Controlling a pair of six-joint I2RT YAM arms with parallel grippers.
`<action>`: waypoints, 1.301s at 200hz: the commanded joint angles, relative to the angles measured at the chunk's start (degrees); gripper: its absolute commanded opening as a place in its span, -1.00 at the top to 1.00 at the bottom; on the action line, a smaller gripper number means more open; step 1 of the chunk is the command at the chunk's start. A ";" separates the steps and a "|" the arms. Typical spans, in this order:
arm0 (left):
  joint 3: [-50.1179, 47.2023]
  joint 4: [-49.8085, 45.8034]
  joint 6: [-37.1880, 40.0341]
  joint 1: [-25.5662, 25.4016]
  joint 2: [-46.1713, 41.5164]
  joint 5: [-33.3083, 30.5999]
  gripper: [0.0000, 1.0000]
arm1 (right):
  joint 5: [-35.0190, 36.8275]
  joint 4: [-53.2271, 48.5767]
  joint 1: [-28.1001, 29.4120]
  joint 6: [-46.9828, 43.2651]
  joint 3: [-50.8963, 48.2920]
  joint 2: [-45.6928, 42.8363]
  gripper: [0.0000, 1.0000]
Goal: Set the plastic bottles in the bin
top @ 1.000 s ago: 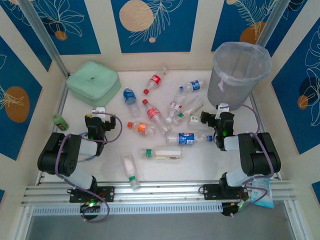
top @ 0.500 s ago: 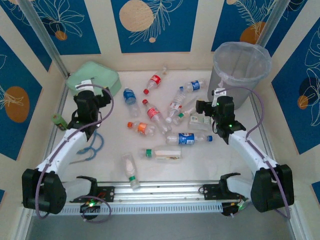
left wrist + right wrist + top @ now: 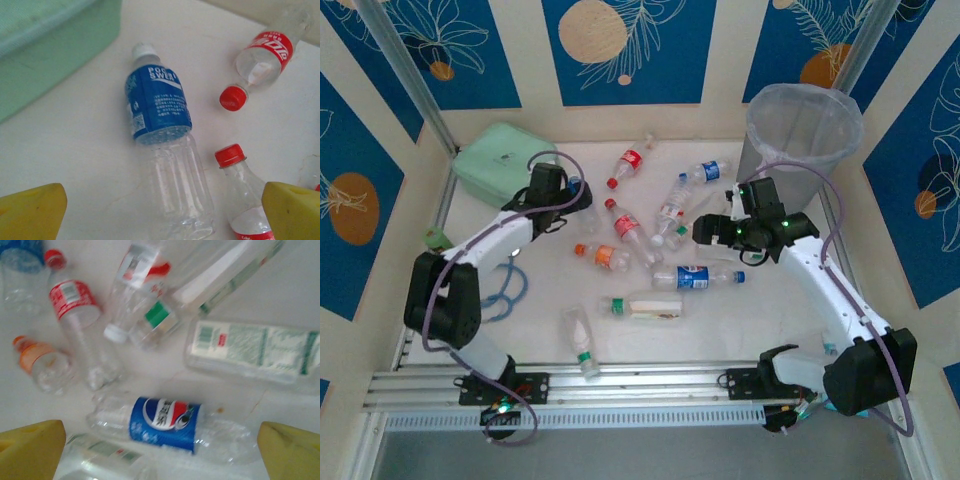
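Several clear plastic bottles lie scattered on the white table. My left gripper [image 3: 570, 200] hovers open over a blue-labelled, white-capped bottle [image 3: 157, 107]; its clear lower half lies between my yellow fingertips [image 3: 32, 210]. Two red-capped bottles [image 3: 265, 55] [image 3: 240, 200] lie just to its right. My right gripper [image 3: 706, 232] is open above the middle cluster, with the Pepsi bottle [image 3: 165, 425] [image 3: 695, 277] between its fingers and not touched. The bin [image 3: 800, 150] stands at the back right, behind the right arm.
A mint-green case [image 3: 505, 160] sits at the back left, close to the left gripper. A small green can [image 3: 433, 238] stands by the left wall. More bottles lie near the front: a green-capped one [image 3: 638, 306] and another [image 3: 578, 335]. Walls enclose the table.
Both arms have unfolded from their bases. The left gripper swung forward and right to the blue-labelled bottle; the right gripper reached out and left over the cluster. Both stayed open.
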 commanded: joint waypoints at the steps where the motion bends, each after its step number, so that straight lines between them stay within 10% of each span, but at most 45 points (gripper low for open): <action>1: 2.95 -2.15 -3.33 -0.54 3.14 3.92 -1.00 | -8.08 -5.90 0.28 2.37 1.84 -0.59 -0.98; 155: 11.37 -5.76 -2.52 -1.03 17.95 7.51 -0.22 | -14.40 -16.96 3.09 7.98 16.40 2.18 -0.98; 216: 11.68 -8.62 1.87 -1.40 9.95 9.28 -0.02 | -20.71 11.72 2.88 25.16 11.75 7.75 -0.99; 260: 6.44 -11.87 7.42 -6.63 -3.11 10.48 0.04 | -22.17 0.97 2.13 11.43 24.74 17.16 -0.99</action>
